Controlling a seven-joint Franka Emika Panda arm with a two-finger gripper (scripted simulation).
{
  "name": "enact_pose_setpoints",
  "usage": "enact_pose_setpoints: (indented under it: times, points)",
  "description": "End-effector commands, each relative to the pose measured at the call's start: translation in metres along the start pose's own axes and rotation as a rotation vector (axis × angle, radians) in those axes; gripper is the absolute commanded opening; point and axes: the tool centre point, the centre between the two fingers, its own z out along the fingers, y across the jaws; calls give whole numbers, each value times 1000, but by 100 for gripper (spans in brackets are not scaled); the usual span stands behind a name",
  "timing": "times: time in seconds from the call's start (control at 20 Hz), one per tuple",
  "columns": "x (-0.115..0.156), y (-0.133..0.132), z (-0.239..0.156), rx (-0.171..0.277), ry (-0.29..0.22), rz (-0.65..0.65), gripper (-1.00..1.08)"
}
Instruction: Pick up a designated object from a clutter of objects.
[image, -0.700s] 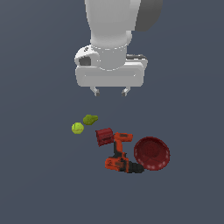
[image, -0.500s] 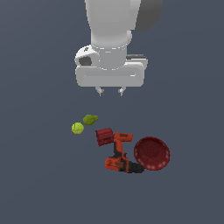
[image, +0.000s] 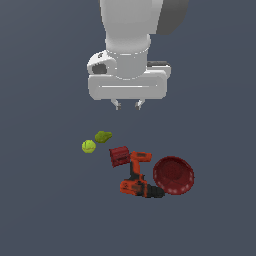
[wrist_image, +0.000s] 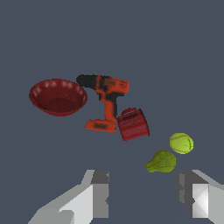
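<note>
In the exterior view, reading from left to right, the small yellow-green ball (image: 89, 146) is lying at the clutter's 9 o'clock edge, with the lumpy green piece (image: 103, 136) just beside it at about its 1 o'clock. Next comes the small dark red ribbed mug (image: 119, 156), which is sitting against the upper end of the orange-red and black power drill (image: 137, 178) — the drill is lying on its side, stretching down toward 6 o'clock. At the far right, at roughly 3 o'clock from the drill and touching or nearly touching its black chuck end, the round, glossy dark red bowl with a wide rim (image: 173, 175) is resting mouth-up and slightly tilted on the flat dark grey floor (image: 45, 210).

The white arm's gripper (image: 128, 104) is hanging well above the group, at about 12 o'clock from the ribbed mug — nowhere near the bowl. Its two short fingertips (image: 117, 104) are showing a modest gap between them, and the jaws are holding nothing.
</note>
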Motion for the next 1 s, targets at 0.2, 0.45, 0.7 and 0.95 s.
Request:
enact_pose_setpoints:
  times: [0.2, 0.45, 0.7, 0.95]
  points:
    - [10, -10, 7, -2, -14, -13, 28]
    - [25, -27, 19, -5, -35, -34, 28]
    - [46, -53, 39, -10, -65, -63, 28]
    - [67, -87, 68, -14, -103, -98, 28]
